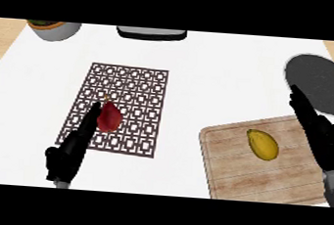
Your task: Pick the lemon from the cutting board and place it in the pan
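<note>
Yellow and oval, the lemon (263, 144) lies on the pale wooden cutting board (227, 170) at four o'clock on the white table (216, 78). Round and dark grey, the pan (321, 83) sits at two o'clock, nothing in it. Over the board's right edge the right hand (315, 126) stretches straight-fingered, holding nothing. At eight o'clock the left hand (71, 152) lies extended on a brown lattice mat (132, 87), beside a red pear-shaped fruit (109, 117).
</note>
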`<state>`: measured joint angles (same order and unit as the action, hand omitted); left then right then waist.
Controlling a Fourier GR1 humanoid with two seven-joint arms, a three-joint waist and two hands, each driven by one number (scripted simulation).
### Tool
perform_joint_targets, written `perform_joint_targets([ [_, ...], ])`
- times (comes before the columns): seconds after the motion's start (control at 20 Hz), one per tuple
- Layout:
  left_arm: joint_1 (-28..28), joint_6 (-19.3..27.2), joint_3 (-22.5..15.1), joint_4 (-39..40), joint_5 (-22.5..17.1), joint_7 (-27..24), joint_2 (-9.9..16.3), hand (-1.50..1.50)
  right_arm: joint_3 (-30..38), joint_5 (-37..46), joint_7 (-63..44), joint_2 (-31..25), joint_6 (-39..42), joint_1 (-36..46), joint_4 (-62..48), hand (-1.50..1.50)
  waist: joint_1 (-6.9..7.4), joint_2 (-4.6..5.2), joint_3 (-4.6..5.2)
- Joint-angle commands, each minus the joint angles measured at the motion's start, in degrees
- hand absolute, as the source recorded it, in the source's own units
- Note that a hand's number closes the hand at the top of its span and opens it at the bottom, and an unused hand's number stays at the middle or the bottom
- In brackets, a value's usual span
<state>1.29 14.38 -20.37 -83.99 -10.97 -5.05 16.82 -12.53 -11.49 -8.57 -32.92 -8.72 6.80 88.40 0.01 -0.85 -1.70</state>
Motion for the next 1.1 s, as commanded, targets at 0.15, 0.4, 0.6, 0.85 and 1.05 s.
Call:
perform_joint_targets([
  [0.15, -7.2, 0.6, 3.3, -1.4, 1.1, 0.6, 2.1, 0.00, -11.8, -2.8, 13.7, 0.3, 23.1, 8.3, 6.6, 1.50, 5.98, 1.33, 1.12],
  [0.4, -9.7, 1.6, 7.2, -1.7, -0.9, 1.8, 2.6, 0.00, -8.7, -0.3, 34.7, -3.1, 31.5, 13.1, 10.5, -1.50, 3.74, 1.30, 0.69],
  [0.6, -10.9, 2.8, 9.9, -1.1, -1.7, 3.1, 3.2, 0.00, 0.9, 0.3, 51.8, -7.6, 33.6, 12.6, 6.5, -1.50, 0.77, 1.77, 0.77],
  [0.85, -13.0, 2.4, 10.6, -0.6, -2.1, 5.0, 3.6, 0.00, 7.0, 6.2, 69.5, -17.8, 40.2, 13.7, -0.9, -1.50, 0.70, 1.80, 1.16],
  [1.05, -14.5, 1.9, 11.2, -1.6, -2.7, 7.2, 4.6, 0.00, 8.9, 12.5, 74.0, -27.1, 38.2, 15.6, -2.1, -1.50, 0.84, 1.40, 1.32],
])
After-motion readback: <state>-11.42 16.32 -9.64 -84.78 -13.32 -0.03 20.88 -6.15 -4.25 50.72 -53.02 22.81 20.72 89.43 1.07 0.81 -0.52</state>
